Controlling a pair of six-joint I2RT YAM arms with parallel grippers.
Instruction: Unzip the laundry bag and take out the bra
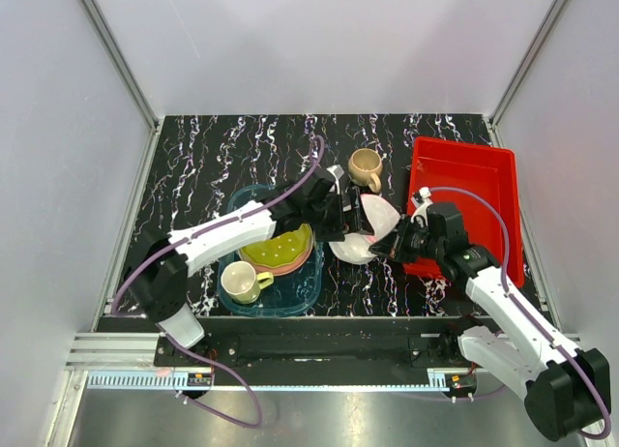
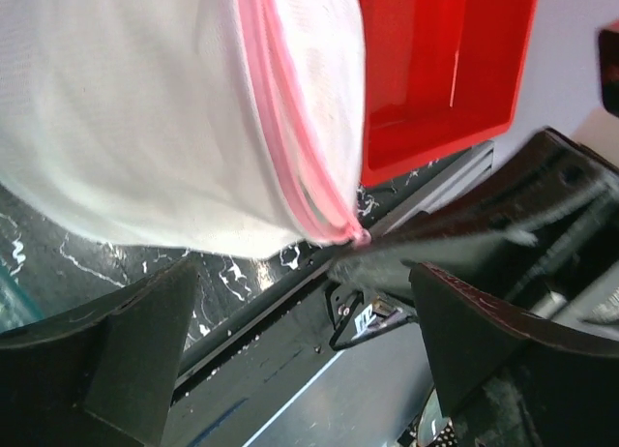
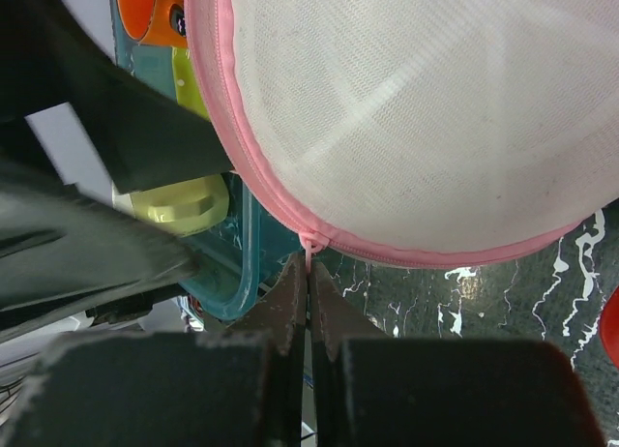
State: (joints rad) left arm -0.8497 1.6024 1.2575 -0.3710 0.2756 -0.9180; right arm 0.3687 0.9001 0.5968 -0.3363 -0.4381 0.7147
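Note:
The laundry bag (image 1: 366, 230), a white mesh dome with pink zip edging, lies mid-table between both grippers. It fills the right wrist view (image 3: 416, 128) and the upper left of the left wrist view (image 2: 145, 118). My right gripper (image 3: 309, 273) is shut on the small pink zip pull (image 3: 309, 251) at the bag's rim; from above it sits at the bag's right edge (image 1: 389, 244). My left gripper (image 2: 305, 302) is open, its fingers wide apart, close against the bag's left side (image 1: 338, 213) with nothing between them. The bra is hidden; I cannot make it out through the mesh.
A red tray (image 1: 464, 205) stands to the right, behind my right arm. A tan mug (image 1: 365, 166) stands behind the bag. A teal tray (image 1: 290, 292) on the left holds a yellow-green plate (image 1: 276, 244) and a yellow cup (image 1: 242, 283).

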